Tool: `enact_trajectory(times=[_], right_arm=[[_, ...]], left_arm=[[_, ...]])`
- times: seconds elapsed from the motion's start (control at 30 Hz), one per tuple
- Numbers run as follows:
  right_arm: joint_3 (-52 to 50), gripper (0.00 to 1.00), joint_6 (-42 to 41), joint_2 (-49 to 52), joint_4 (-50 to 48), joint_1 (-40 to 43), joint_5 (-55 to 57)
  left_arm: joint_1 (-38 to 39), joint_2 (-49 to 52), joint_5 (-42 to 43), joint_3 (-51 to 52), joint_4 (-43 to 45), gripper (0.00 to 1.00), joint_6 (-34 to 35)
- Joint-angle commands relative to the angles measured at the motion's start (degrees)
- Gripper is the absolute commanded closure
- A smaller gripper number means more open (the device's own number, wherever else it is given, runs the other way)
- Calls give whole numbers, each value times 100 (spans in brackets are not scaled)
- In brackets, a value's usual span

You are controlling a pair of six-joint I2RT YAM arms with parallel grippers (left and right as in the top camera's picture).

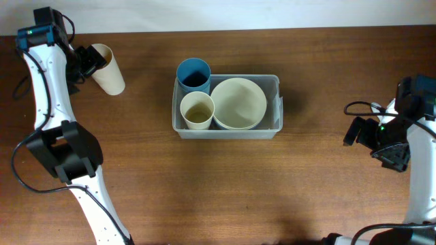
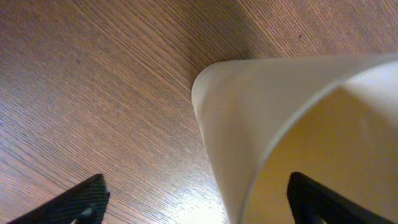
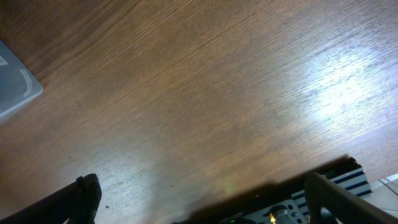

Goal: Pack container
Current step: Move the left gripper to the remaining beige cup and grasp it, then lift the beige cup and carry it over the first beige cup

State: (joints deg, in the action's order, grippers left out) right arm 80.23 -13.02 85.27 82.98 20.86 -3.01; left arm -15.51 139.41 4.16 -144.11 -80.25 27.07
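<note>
The container (image 1: 276, 82) is a clear rectangular bin in the middle of the table. It holds a blue cup (image 1: 193, 75), a cream cup (image 1: 197, 110) and a cream bowl (image 1: 238, 103). Another cream cup (image 1: 109, 70) stands upright at the far left. My left gripper (image 1: 87, 61) is open at that cup's mouth. In the left wrist view the cup (image 2: 261, 112) fills the right half; one finger sits inside its rim and the other outside, with the left gripper (image 2: 196, 193) straddling the wall. My right gripper (image 1: 361, 131) hangs open over bare wood at the right.
The right wrist view shows a corner of the container (image 3: 15, 87) at the upper left, the right gripper (image 3: 202, 186) over bare wood, and the table's edge (image 3: 348, 163) at the lower right.
</note>
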Motion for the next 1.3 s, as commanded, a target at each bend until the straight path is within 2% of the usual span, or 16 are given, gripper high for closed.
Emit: enact_trajectory(times=[0.0,0.07,0.17,0.27,0.43,0.63,0.77,0.8,1.13,1.27], right_arm=[[-17,1,37,-55,-11,-15,48],[-17,1,37,-55,-11,-15,48],[-17,1,37,-55,-11,-15,48],[-17,1,37,-55,-11,-15,48],[-17,1,37,-55,-11,-15,48],[-17,1,37,-55,-11,-15,48],[-17,1,37,-55,-13,-15,46],[-17,1,37,-55,-11,-15,48],[-17,1,37,-55,-11,-15,48],[-17,1,37,-55,-11,-15,48]], left_arm=[[-9,42,59,-44,-7,38,31],[-9,39,61,-44,-39,59,33],[-9,42,59,-44,-85,84,33],[-9,39,63,-59,-129,98,33],[-9,33,149,-326,-299,98,31],[-9,-59,616,-1611,-909,98,20],[-11,-160,560,-2826,-1648,98,-380],[-9,-256,754,-2988,-1646,99,-715],[22,-1773,1283,-3008,-1646,98,-1012],[173,-2459,1283,-2612,-1646,98,-1176]])
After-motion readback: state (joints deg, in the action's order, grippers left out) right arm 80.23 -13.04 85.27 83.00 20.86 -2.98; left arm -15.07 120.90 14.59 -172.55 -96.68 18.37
